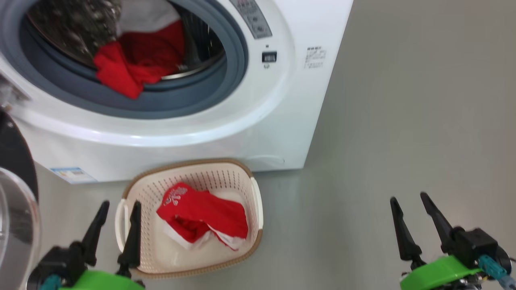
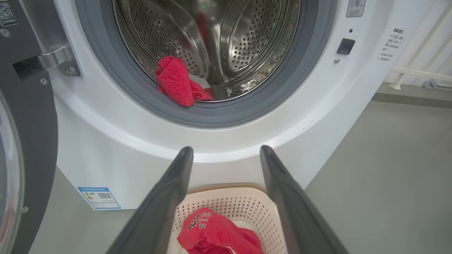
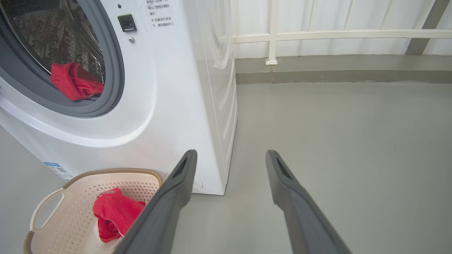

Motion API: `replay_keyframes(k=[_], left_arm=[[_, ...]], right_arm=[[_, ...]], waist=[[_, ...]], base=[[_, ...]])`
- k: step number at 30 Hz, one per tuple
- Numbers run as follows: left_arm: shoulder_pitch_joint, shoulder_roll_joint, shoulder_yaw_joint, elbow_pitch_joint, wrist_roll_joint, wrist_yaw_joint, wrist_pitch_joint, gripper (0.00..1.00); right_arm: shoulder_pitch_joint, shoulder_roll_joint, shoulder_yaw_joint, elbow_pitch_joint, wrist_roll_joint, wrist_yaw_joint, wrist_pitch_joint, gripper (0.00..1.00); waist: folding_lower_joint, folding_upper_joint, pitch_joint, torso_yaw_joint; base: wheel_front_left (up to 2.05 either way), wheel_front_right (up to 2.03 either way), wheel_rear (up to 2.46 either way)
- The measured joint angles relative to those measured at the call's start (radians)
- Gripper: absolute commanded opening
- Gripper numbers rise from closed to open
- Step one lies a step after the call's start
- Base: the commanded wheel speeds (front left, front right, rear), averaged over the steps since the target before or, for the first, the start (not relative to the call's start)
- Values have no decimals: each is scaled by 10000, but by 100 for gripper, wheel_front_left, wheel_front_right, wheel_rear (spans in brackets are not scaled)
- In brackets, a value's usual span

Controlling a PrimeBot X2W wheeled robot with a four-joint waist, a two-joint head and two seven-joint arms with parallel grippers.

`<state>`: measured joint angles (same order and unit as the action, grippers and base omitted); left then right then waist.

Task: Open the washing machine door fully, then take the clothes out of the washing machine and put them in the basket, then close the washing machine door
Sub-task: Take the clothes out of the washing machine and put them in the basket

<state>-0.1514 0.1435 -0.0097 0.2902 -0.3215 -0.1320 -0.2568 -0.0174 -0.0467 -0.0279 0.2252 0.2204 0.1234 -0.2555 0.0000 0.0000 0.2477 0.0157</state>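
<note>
The basket (image 1: 209, 179) sits on the floor (image 1: 403, 121) before the washing machine (image 1: 262, 121), handles left and right, red clothes (image 1: 201, 217) lying slanted inside. Left claw (image 1: 121, 205) and right claw (image 1: 408, 197) both stand apart, empty

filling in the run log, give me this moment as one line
door: open | drum: red clothes inside | basket: red garment inside | left gripper: open, empty | right gripper: open, empty

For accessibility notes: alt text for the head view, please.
A white washing machine stands with its door swung open at left and red clothes spilling onto the gasket. Below, a basket holds a red garment; the left gripper and right gripper hover open, empty.
</note>
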Motion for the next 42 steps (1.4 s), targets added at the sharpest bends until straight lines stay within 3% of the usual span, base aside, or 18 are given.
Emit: replay_keyframes(k=[10, 19, 35, 42], left_arm=[[2123, -69, 514, -1463, 408, 0, 0, 100], [3152, -357, 869, -2167, 495, 0, 2, 100], [2998, -412, 713, -2127, 564, 0, 2, 100], [1273, -316, 667, -1074, 600, 0, 2, 100]], right_arm=[[1300, 73, -286, -25, 182, 0, 0, 100], [1851, 105, -518, -121, 290, 0, 0, 100], [1786, 109, -518, -140, 290, 0, 0, 100], [1118, 107, -426, -155, 522, 0, 0, 100]], waist=[[0, 0, -1457, 87], [0, 0, -1963, 61], [0, 0, -1716, 89], [0, 0, -1155, 14]], base=[[0, 0, 0], [0, 0, 0], [0, 0, 0], [0, 0, 0]])
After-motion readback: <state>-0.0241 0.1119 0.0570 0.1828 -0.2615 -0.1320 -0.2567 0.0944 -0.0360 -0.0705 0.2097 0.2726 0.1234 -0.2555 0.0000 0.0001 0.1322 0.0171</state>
